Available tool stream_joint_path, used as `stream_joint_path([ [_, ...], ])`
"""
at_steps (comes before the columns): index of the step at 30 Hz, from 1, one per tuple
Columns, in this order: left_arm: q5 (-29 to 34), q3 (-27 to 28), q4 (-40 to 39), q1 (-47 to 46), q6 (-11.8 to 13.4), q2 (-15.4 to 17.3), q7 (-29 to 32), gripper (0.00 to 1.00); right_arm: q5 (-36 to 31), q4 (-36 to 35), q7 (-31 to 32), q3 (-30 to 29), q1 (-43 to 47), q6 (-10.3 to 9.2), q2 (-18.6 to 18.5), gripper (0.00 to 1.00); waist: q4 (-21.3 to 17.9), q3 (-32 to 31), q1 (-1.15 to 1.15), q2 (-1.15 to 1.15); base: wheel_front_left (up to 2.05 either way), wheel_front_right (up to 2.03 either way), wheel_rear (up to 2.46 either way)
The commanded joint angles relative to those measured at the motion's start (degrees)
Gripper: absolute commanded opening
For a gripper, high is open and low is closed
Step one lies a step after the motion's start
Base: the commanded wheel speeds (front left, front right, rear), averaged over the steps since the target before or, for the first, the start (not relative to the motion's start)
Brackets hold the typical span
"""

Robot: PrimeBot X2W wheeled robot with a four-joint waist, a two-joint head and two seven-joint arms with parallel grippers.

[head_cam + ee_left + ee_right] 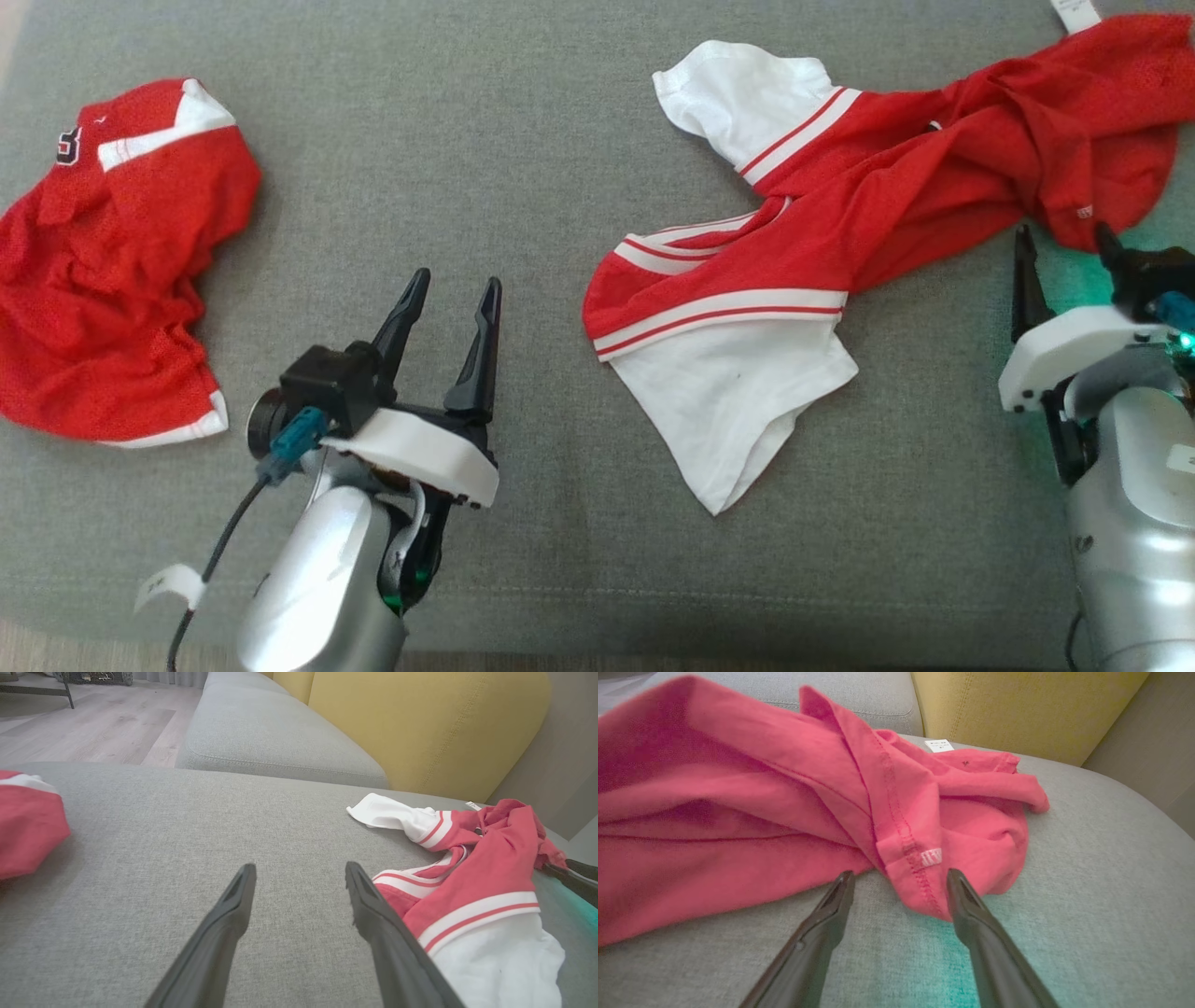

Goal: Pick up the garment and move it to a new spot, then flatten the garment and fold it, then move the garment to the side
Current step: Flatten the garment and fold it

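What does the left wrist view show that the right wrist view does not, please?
Left wrist view, not the right: the open left pincer, the white striped sleeves, a second red garment and the wooden floor. Right wrist view, not the left: the stitched hem with its small white tag, just ahead of the open right pincer. Both: the red shirt, the grey sofa cushion and the yellow backrest.

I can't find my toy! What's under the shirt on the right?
The shirt lies crumpled on the grey cushion, which shows all around it. Its folds hide anything beneath.
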Motion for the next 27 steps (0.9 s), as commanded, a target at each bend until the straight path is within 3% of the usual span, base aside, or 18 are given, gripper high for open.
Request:
stream_joint_path([
  [1, 0.65, 2.05, -2.00, -1.73, -0.01, 0.25, -0.70, 1.00, -0.53, -0.99, -0.84, 0.78, -2.00, 0.43, -0.70, 1.00, 0.06, 0.26, 0.00, 0.00, 0.00, 0.00, 0.00],
  [15, -0.26, 0.77, -1.93, -2.29, 0.66, 0.22, -0.70, 1.00, -3.12, 3.55, -3.38, -2.29, -5.12, 0.43, -0.77, 1.00, -0.02, 1.43, 0.00, 0.00, 0.00, 0.00, 0.00],
  [16, -0.30, 0.72, -1.90, -2.32, 0.69, 0.22, -0.70, 1.00, -3.26, 3.82, -3.51, -2.50, -5.27, 0.43, -0.79, 0.64, -0.04, 1.42, 0.00, 0.00, 0.00, 0.00, 0.00],
  [19, -0.41, 0.57, -1.72, -2.38, 0.71, 0.22, -0.70, 1.00, -3.72, 4.42, -3.89, -3.14, -5.68, 0.43, -0.76, 0.11, -0.09, 1.32, 0.00, 0.00, 0.00, 0.00, 0.00],
  [20, -0.44, 0.54, -1.66, -2.41, 0.72, 0.22, -0.70, 1.00, -3.88, 4.52, -4.07, -3.34, -5.79, 0.43, -0.71, 0.00, -0.11, 1.29, 0.00, 0.00, 0.00, 0.00, 0.00],
  [27, -0.72, 0.39, -1.27, -2.45, 0.74, 0.22, -0.70, 1.00, -4.92, 4.95, -5.16, -4.46, -6.30, 0.43, -0.69, 0.00, -0.10, 0.90, 0.00, 0.00, 0.00, 0.00, 0.00],
])
